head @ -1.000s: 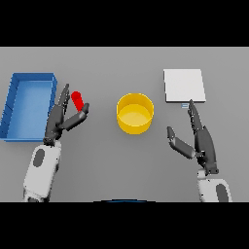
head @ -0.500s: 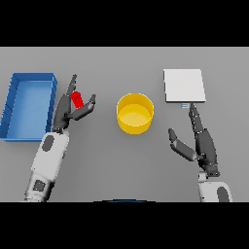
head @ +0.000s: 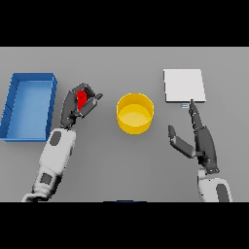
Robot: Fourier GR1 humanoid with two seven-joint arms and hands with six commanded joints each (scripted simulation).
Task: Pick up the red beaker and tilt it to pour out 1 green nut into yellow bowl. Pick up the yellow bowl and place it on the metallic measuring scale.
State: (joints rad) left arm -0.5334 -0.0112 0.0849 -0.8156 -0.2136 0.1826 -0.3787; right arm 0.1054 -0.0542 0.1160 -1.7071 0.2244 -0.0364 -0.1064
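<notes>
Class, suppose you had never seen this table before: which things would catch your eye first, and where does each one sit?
The round yellow bowl stands alone at the table's middle. To its left, the robot's left hand curls round a small red beaker, right beside the blue rectangular bin at the far left. On the right, the flat metallic measuring scale lies bare, with the open right hand just below it.

A blue rectangular tray (head: 13,113) with raised walls sits at the left side of a grey table (head: 121,165).
</notes>
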